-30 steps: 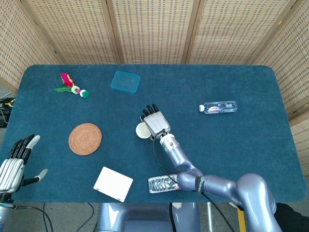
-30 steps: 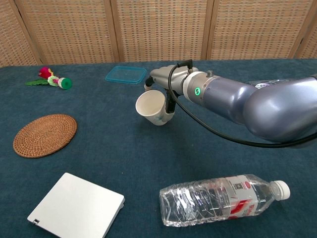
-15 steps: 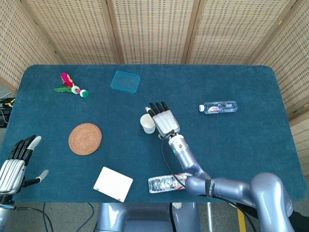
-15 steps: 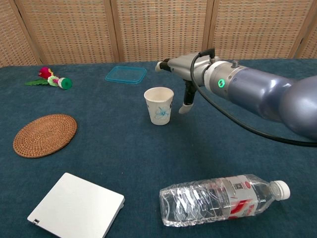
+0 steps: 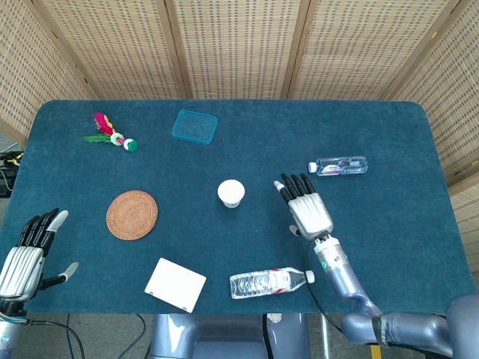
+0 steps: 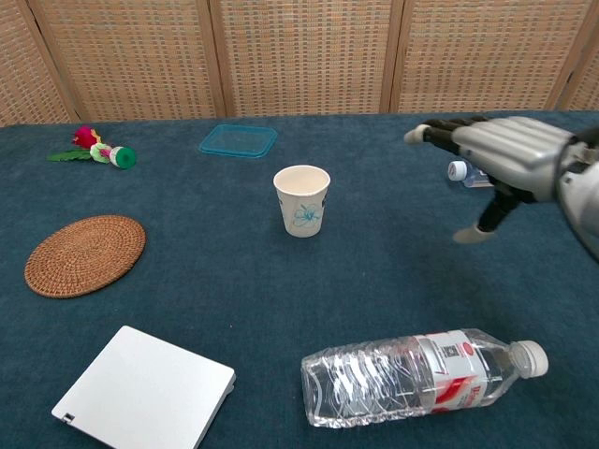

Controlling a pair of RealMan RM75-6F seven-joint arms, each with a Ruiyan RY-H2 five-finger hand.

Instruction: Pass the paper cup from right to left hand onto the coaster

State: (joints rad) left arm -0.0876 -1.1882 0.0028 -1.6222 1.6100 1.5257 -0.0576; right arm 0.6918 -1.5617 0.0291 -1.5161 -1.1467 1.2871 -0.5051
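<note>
The white paper cup (image 5: pixel 231 193) (image 6: pixel 301 200) with a blue print stands upright on the blue table, held by nothing. The round woven coaster (image 5: pixel 132 215) (image 6: pixel 84 254) lies to the cup's left, bare. My right hand (image 5: pixel 305 210) (image 6: pixel 501 162) hovers open to the right of the cup, well apart from it, fingers spread. My left hand (image 5: pixel 30 250) is open at the table's near left corner, far from both cup and coaster; the chest view does not show it.
A large clear water bottle (image 5: pixel 269 282) (image 6: pixel 421 376) lies on its side near the front edge. A white flat box (image 5: pixel 175 284) (image 6: pixel 142 393) sits front left. A small bottle (image 5: pixel 339 165), a teal lid (image 5: pixel 194 126) and a colourful toy (image 5: pixel 111 132) lie farther back.
My right hand set the tilted cup upright on the table, let go of it and drew back to the right. The left hand barely moved.
</note>
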